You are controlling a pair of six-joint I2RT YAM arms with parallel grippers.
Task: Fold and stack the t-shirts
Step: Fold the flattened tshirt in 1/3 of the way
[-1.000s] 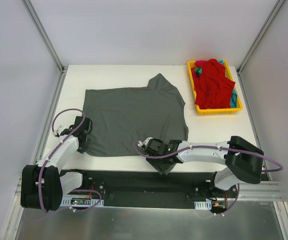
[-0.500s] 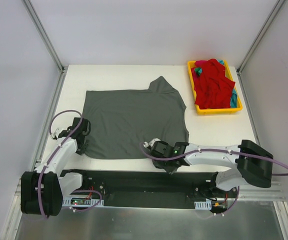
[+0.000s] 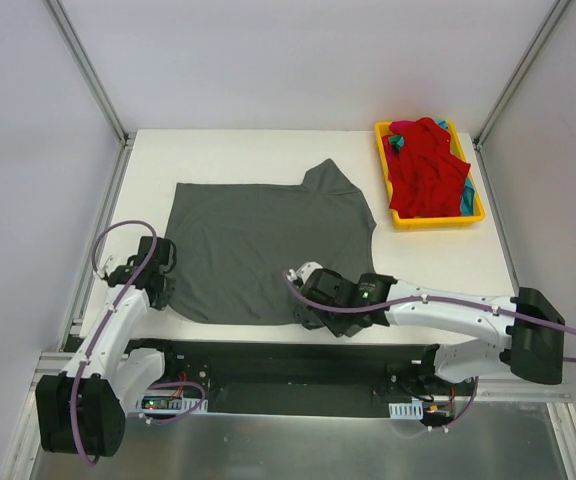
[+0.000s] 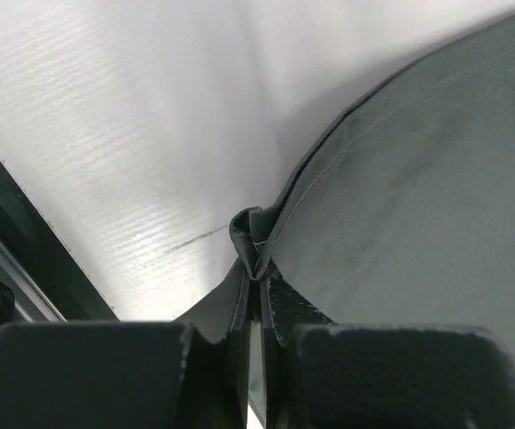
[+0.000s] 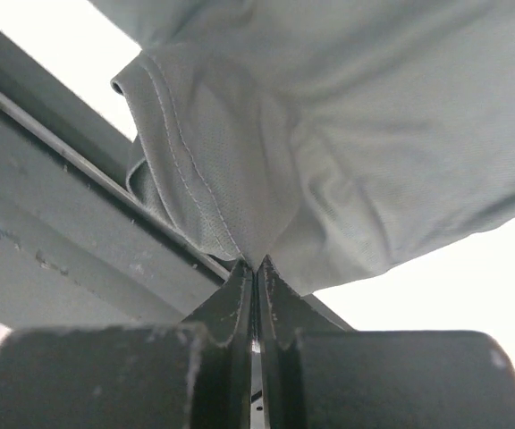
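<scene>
A dark charcoal grey t-shirt (image 3: 268, 235) lies spread flat on the white table, one sleeve pointing to the far right. My left gripper (image 3: 158, 288) is shut on its near left corner; the left wrist view shows the hem (image 4: 250, 234) bunched between the closed fingers of the left gripper (image 4: 257, 273). My right gripper (image 3: 306, 310) is shut on the near hem, where grey cloth (image 5: 365, 134) rises from the tips of the right gripper (image 5: 256, 264). A bright red t-shirt (image 3: 423, 165) lies crumpled in the tray, with a bit of teal t-shirt (image 3: 466, 202) under it.
The yellow tray (image 3: 438, 222) stands at the table's far right corner. A black base plate (image 3: 268, 365) with a metal rail runs along the near edge, right below the right gripper. Aluminium frame posts (image 3: 88, 70) and white walls close in both sides.
The right gripper has shut on the grey shirt's near hem, and its arm has stretched out, elbow swinging right. The left arm has risen slightly, still holding its corner.
</scene>
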